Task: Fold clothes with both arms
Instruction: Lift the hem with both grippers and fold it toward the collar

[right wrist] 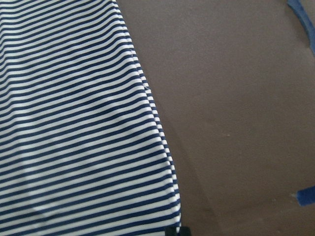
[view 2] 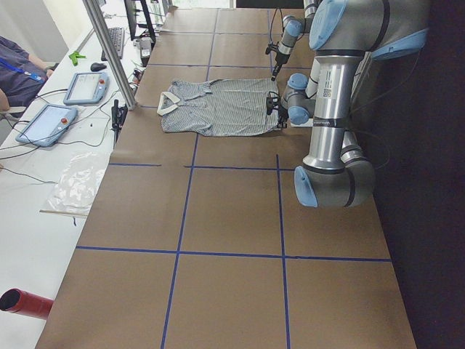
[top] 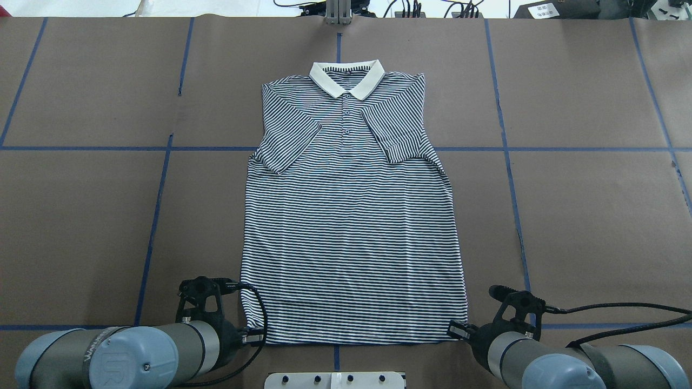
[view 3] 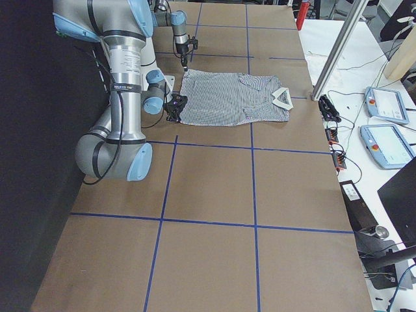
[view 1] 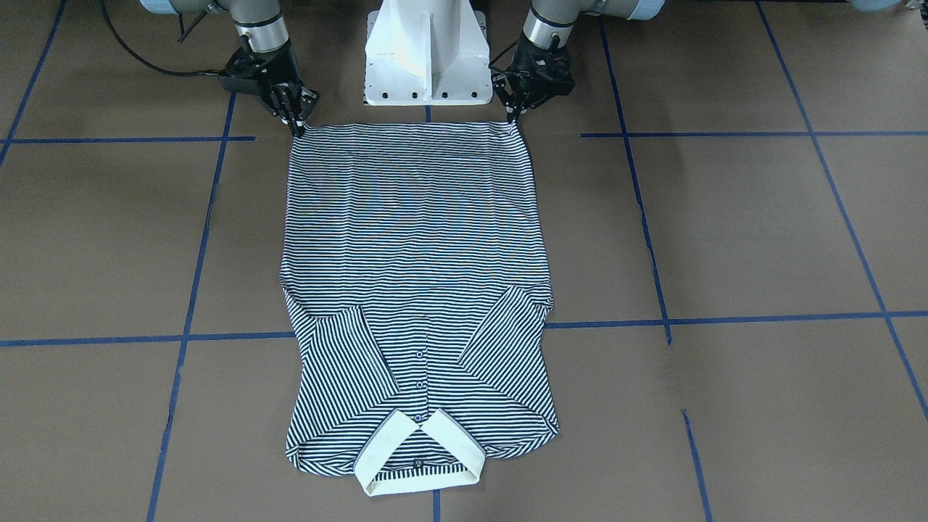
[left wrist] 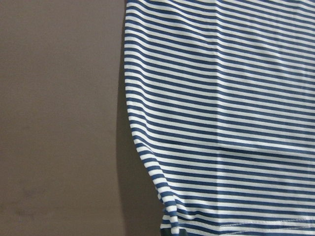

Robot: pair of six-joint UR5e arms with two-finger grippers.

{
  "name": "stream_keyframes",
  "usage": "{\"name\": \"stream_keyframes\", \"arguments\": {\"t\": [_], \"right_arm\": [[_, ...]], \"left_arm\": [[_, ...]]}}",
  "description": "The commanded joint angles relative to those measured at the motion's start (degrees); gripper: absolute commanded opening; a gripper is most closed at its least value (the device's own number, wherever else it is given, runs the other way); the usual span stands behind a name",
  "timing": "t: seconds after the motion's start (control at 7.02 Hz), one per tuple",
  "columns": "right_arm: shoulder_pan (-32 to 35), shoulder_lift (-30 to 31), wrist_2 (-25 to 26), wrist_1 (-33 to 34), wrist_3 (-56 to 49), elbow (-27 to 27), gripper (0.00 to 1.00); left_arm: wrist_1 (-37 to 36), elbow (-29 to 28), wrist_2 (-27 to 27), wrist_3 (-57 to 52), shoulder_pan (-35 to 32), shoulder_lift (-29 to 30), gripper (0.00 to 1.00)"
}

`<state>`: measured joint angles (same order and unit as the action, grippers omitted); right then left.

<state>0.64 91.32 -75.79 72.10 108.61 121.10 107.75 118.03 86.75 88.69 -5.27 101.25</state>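
Observation:
The striped polo shirt (view 1: pixel 417 239) lies flat on the brown table, front up. Both sleeves are folded in over the chest, and its cream collar (top: pixel 347 75) is at the far end from me. My left gripper (view 1: pixel 515 119) is down at one corner of the bottom hem, fingers pinched together on the fabric. My right gripper (view 1: pixel 297 130) is pinched on the other hem corner. In the overhead view the left gripper (top: pixel 254 337) and right gripper (top: pixel 457 330) sit at the two near corners. The wrist views show the shirt's side edges (left wrist: pixel 142 147) (right wrist: pixel 157 132) running down to the fingertips.
The white pedestal base (view 1: pixel 426 51) stands just behind the hem, between the arms. Blue tape lines (view 1: pixel 725 319) cross the brown table. A side bench with tablets (view 2: pixel 47 123), an aluminium post (view 2: pixel 109 51) and a red cylinder (view 2: pixel 25 302) lies beyond the collar end.

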Motion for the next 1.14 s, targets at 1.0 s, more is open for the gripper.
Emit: {"name": "stream_keyframes", "arguments": {"t": [1.0], "right_arm": [[5.9, -13.1, -12.9, 41.4, -2.7, 29.9, 0.0]], "left_arm": [[-39.0, 27.7, 11.1, -8.6, -6.0, 10.4, 0.0]]}}
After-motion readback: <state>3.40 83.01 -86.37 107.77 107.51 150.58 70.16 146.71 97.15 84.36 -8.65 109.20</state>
